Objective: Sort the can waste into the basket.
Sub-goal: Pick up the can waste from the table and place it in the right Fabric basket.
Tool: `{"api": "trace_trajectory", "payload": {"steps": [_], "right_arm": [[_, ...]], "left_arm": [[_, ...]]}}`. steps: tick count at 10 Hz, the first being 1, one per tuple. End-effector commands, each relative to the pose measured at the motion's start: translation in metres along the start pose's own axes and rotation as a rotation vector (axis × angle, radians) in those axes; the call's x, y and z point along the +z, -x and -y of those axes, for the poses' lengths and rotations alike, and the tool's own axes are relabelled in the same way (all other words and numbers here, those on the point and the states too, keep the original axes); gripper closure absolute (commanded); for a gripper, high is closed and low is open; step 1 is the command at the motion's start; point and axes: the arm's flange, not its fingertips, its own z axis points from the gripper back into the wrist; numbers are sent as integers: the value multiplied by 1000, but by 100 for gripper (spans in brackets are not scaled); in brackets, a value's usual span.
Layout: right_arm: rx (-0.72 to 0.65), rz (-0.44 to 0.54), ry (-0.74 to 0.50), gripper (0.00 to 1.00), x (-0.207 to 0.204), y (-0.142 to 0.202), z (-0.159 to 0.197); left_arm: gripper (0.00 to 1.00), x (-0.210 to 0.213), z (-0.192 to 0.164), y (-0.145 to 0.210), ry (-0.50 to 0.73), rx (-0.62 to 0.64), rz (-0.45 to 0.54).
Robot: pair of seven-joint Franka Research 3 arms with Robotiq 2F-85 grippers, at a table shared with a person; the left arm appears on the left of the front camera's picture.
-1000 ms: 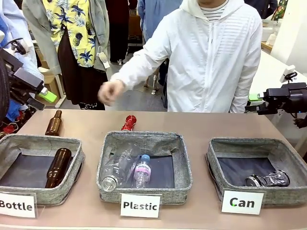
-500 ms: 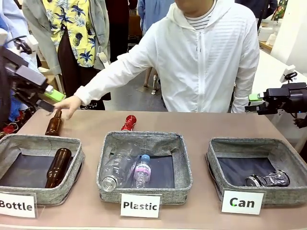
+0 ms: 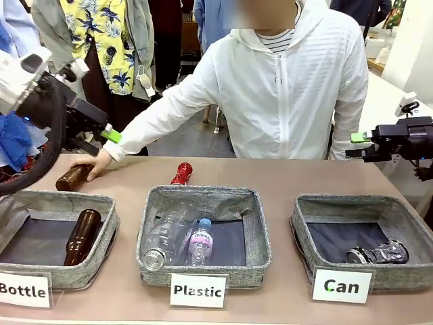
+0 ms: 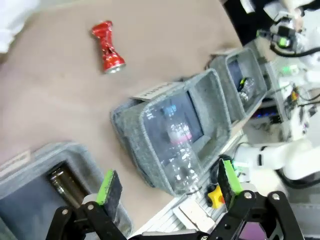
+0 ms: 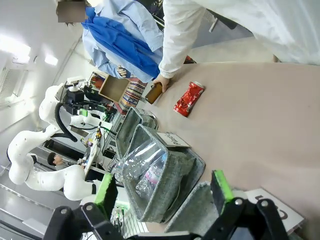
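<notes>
**Front view.** The left gripper (image 3: 100, 141), jaws wide and holding nothing, now hangs farther in over the table's left end than half a second before. The right gripper (image 3: 356, 145), equally wide and empty, has kept its place off the right edge. The person's hand (image 3: 100, 162), earlier at the neck of a brown bottle (image 3: 70, 178), now rests on it. The bottle has turned crosswise behind the "Bottle" basket (image 3: 61, 198). The red can (image 3: 181, 173) lies unmoved on the tan table (image 3: 304, 179), just behind the "Plastic" basket (image 3: 203, 193). The dark can (image 3: 377, 254) lies in the near right corner of the "Can" basket (image 3: 352, 201).

**Left wrist view.** The green pads stand well apart. The red can lies free on bare tabletop beyond the middle basket, which holds clear bottles.

**Right wrist view.** The pads are again spread. The red can lies near the hand on the brown bottle.

**Room.** People stand close behind the table.
</notes>
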Motion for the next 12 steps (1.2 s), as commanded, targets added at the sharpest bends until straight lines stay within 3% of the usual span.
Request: {"api": "trace_trajectory", "payload": {"steps": [1,2,3,5,8,10,12], "right_arm": [[22,-6,-8,0,2,-1,-2],[22,-6,-8,0,2,-1,-2],[22,-6,-8,0,2,-1,-2],[22,-6,-8,0,2,-1,-2],[22,-6,-8,0,2,-1,-2],[22,-6,-8,0,2,-1,-2],[22,-6,-8,0,2,-1,-2]], "left_arm": [[0,99,-38,31,57,64,113],[0,140,-67,52,117,102,145],[0,165,-92,72,117,205,238],[0,179,-133,99,161,318,308],[0,177,-142,79,119,337,338],[0,263,-176,74,136,330,357],[0,353,-208,116,144,430,432]]}}
